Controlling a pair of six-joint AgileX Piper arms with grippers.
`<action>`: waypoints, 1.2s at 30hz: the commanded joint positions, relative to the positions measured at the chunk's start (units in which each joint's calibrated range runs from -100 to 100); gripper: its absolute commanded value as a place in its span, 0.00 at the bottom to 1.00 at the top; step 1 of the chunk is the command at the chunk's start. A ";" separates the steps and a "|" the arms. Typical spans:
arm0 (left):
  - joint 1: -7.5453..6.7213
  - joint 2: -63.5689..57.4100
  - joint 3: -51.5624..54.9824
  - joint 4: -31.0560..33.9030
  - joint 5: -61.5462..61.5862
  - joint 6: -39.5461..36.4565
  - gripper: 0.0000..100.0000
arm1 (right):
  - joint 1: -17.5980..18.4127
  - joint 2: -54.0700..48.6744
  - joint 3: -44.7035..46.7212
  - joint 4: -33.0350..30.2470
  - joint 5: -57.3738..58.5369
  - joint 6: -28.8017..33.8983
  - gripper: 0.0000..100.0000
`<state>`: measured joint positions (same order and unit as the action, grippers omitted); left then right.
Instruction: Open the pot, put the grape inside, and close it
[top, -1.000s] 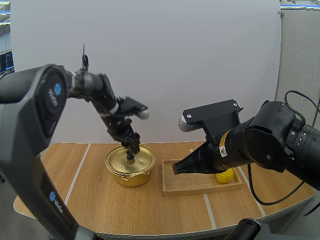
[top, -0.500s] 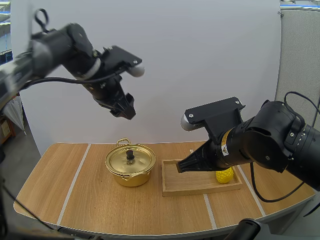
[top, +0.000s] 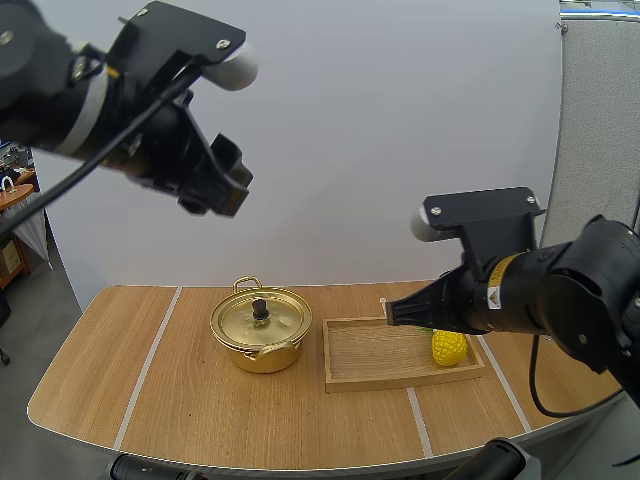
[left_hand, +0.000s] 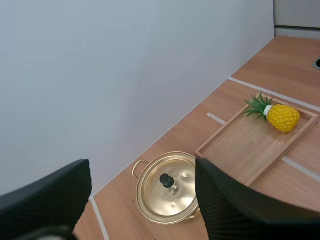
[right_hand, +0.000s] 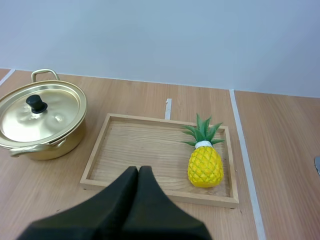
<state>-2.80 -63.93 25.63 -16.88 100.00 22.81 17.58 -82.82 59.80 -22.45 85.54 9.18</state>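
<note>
A golden pot (top: 261, 338) stands on the table with its lid on, a black knob (top: 259, 308) in the lid's middle. A yellow toy pineapple (top: 449, 347) with green leaves lies at the right end of a wooden tray (top: 365, 378); I see no grapes. My left gripper (top: 222, 185) hangs high above the pot, open and holding nothing. Its wrist view looks down between the spread fingers (left_hand: 225, 205) at the pot (left_hand: 170, 192) and the pineapple (left_hand: 282, 117). My right gripper (top: 392, 314) hovers over the tray, shut on nothing. In the right wrist view the gripper (right_hand: 138, 171) is one dark wedge above the tray (right_hand: 100, 150), left of the pineapple (right_hand: 205, 163).
The pot (right_hand: 42, 122) stands just left of the tray on a wooden table (top: 200, 420) crossed by pale strips. A white wall rises close behind the table's far edge.
My left gripper has left the lid's knob and risen high up and to the left; the lid stays on the pot. My right arm has drawn back to the right over the tray.
</note>
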 joint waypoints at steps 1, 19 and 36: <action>-0.15 -4.29 3.67 -0.09 0.00 -1.62 0.95 | -0.88 -2.43 0.16 0.77 0.64 -0.58 0.00; -0.15 -23.06 21.53 -0.09 0.00 -4.11 0.67 | -4.78 -8.25 0.16 3.84 3.04 -2.61 0.00; -0.15 -31.20 31.68 -2.53 -8.25 -5.03 0.00 | -13.01 -17.18 0.98 23.96 -10.81 -15.67 0.00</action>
<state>-2.80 -91.95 54.48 -18.04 100.00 19.37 6.73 -99.54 59.92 -4.42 82.87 -2.28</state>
